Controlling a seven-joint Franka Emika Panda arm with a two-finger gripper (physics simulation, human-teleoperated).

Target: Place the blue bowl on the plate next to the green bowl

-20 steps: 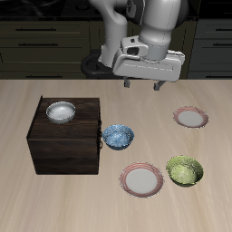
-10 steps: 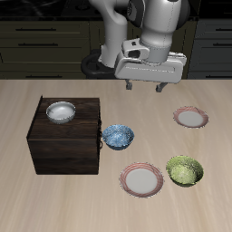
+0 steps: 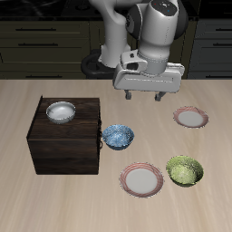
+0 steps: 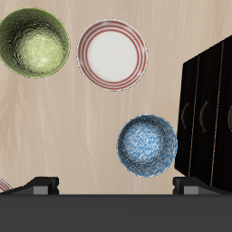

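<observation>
Hovering gripper (image 3: 145, 94) above table, jaws apart, empty | blue bowl (image 3: 117, 137) just beside dark cabinet (image 3: 63, 140), untouched | plate (image 3: 142, 179) near cabinet's front corner, green bowl (image 3: 184, 169) beside it | bowl likely light, rigid, glazed-slippery; pinch rim wall

Both renders were evenly and softly lit, with no harsh glare anywhere. On the pale worktop (image 3: 54, 195) shadows were faint: a thin dark rim hugged the base of the dark cabinet (image 3: 65, 143) and the blue bowl (image 3: 117, 137). The background cupboards sat dim. The exterior view was small and slightly soft, with blocky edges. The wrist view showed the green bowl (image 4: 34, 42) with mottled sheen, sharp throughout, without noticeable edge distortion.
</observation>
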